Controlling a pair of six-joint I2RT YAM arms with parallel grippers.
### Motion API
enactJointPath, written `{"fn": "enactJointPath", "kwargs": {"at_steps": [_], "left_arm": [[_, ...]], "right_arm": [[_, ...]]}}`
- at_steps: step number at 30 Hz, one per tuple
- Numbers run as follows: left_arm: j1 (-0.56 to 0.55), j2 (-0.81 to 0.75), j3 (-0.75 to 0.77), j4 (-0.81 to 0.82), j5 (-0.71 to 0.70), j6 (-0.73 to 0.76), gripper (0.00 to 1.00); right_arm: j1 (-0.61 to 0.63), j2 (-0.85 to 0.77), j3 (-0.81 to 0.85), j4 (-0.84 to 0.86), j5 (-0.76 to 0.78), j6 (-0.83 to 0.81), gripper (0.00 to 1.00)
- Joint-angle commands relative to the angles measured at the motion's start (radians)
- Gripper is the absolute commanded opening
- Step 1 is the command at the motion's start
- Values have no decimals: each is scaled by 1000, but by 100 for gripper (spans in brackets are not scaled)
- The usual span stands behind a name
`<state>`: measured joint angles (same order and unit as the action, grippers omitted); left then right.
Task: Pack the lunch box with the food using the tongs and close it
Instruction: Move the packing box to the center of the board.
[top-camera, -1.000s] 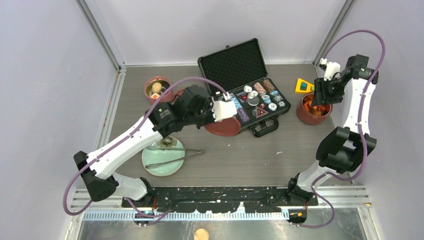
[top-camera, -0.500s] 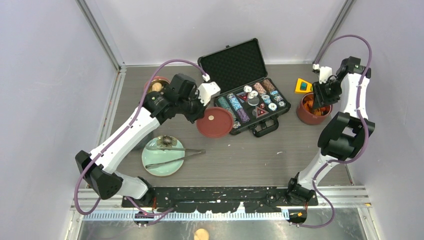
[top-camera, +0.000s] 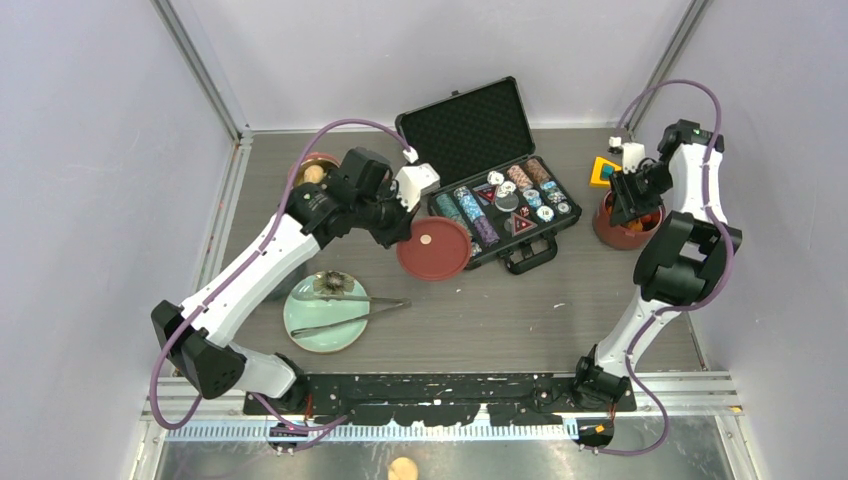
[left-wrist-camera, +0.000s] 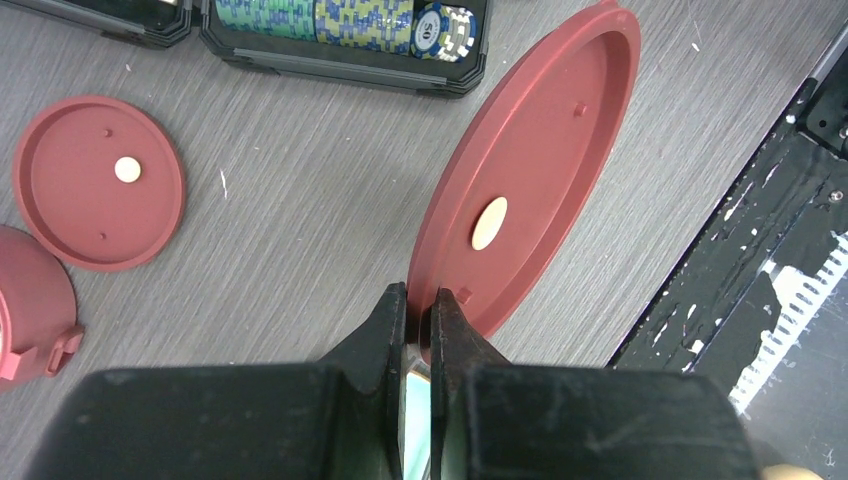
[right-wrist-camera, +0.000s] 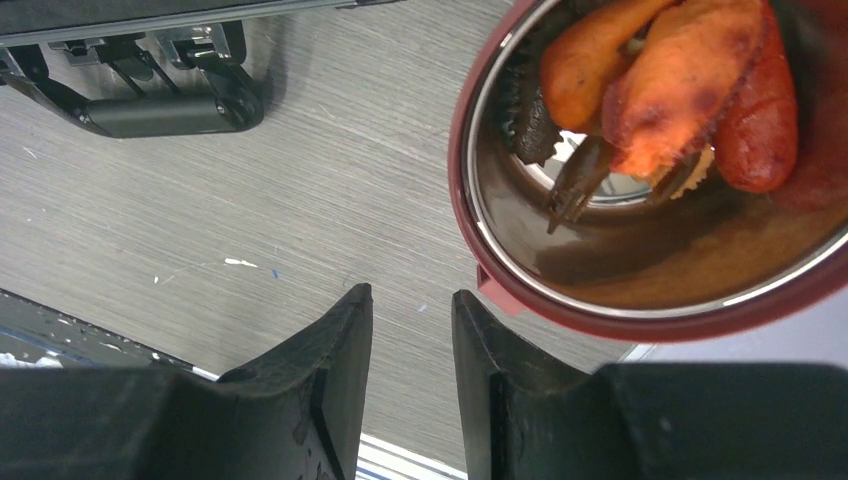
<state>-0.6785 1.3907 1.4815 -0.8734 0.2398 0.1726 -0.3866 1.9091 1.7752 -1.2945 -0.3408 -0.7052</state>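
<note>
My left gripper (left-wrist-camera: 420, 295) is shut on the rim of a flat red inner lid (left-wrist-camera: 530, 190), held tilted above the table; from above, that lid (top-camera: 432, 248) hangs just in front of the black case. A second red lid (left-wrist-camera: 98, 182) lies flat beside a maroon lunch box tier (left-wrist-camera: 30, 300). My right gripper (right-wrist-camera: 410, 297) is open and empty, just beside another tier (right-wrist-camera: 640, 305) holding orange-red food (right-wrist-camera: 680, 70). That tier (top-camera: 627, 222) stands at the right. The silver tongs (top-camera: 350, 310) lie across the plate. A back-left tier (top-camera: 313, 174) holds a beige bun.
The open black case of poker chips (top-camera: 490, 170) stands at mid-back. A pale green plate (top-camera: 318, 330) with a dark food piece (top-camera: 330, 283) sits near the left arm's base. A yellow and teal object (top-camera: 605, 172) lies behind the right tier.
My left arm turned the held lid just in front of the case, then settled. My right gripper moved down beside its tier's edge and its jaws narrowed.
</note>
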Motion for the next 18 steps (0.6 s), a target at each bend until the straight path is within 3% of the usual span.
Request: {"fn": "enactJointPath", "kwargs": {"at_steps": [1,12,18], "left_arm": [[11,-31,-1,38,29,-14,1],[20,-59,-38,52,23,8,2],[22,-62,-48,59,22,11,3]], "right_arm": [[39,-3,25,41,-3,13,40],[106,21,-20,183,161,37,46],[117,64,-19,164,203,30,45]]}}
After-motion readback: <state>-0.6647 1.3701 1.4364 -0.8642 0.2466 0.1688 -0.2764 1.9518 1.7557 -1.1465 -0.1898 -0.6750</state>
